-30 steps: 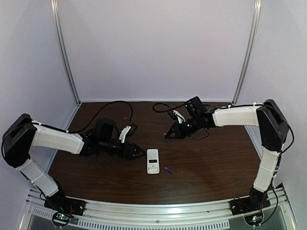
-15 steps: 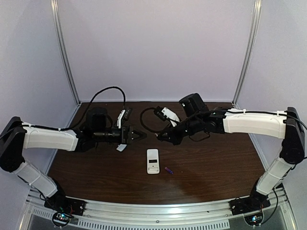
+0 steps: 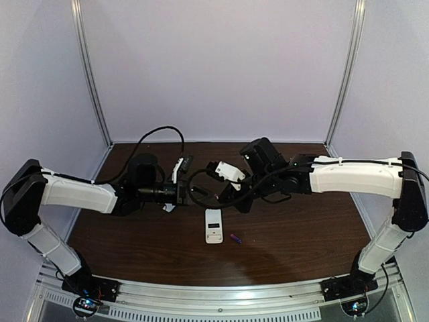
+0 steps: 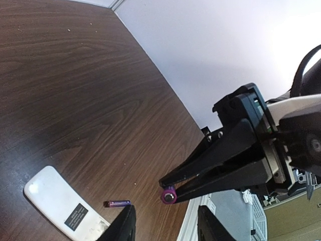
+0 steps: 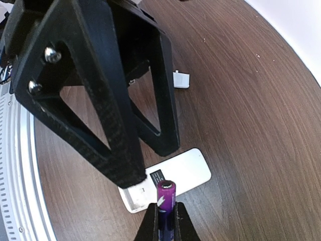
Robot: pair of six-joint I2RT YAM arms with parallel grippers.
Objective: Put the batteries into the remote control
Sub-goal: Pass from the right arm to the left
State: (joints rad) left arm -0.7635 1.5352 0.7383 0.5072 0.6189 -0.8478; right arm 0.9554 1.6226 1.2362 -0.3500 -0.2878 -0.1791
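The right gripper [image 5: 165, 217] is pinched narrow on the held battery [image 5: 166, 195], which stands nearly upright between its tips, in the air above the counter [image 5: 241, 100] and near the remote control [image 5: 173, 176]. The left gripper [image 4: 165, 227] hangs close opposite it, jaws spread wide with nothing between them. The remote control lies flat near the counter's middle, white face up with a small dark rectangle showing. The second battery [image 4: 118, 203] lies just beside it, and a loose white piece [image 5: 181, 79] rests farther off by the left arm. Crowding looks like the main hazard: the two grippers are almost nose to nose, so a careless move by either could clip the other and knock the held battery free. The grasp covers only the lower part of a slim, smooth cylinder, which could pivot or slip when pressed. Nothing pins the remote control, so a push into its recess may slide it and send the second battery rolling. Which way the held battery's terminals should face cannot be told.
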